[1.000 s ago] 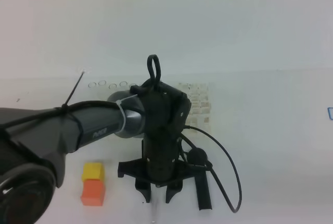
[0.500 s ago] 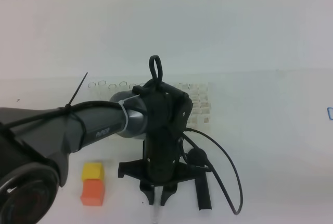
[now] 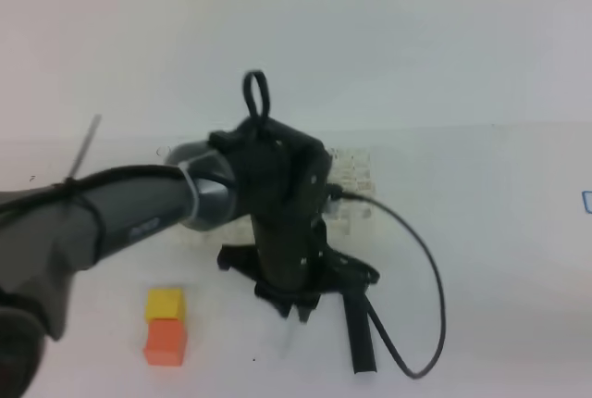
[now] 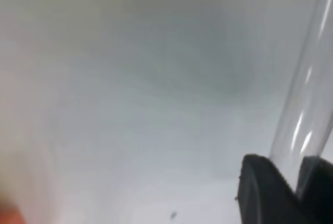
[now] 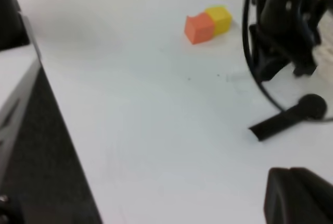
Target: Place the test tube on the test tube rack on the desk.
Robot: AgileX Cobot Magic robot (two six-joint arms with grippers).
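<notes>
Left gripper (image 4: 291,182): 2 matte black jaws closed around a clear glass test tube (image 4: 307,94), seen in the left wrist view; the smooth tube rises slantwise from between them to the top right corner, with thin white glints down its wall.
Left arm: in the high view a dark grey sleeve reaches in from the left, and its black gripper (image 3: 298,310) points down over the white table (image 3: 481,231).
Test tube in the high view: too faint to make out below the jaws.
Rack (image 3: 356,176): white plastic lattice of small square holes, behind the arm and partly hidden by it.
Blocks: a yellow cube (image 3: 165,304) touching an orange cube (image 3: 166,342), front left on the table.
Black stick (image 3: 356,329): matte, with a round head, lying flat just right of the gripper.
Right gripper (image 5: 302,195): black jaws shut on nothing, held well above the table in the right wrist view.
</notes>
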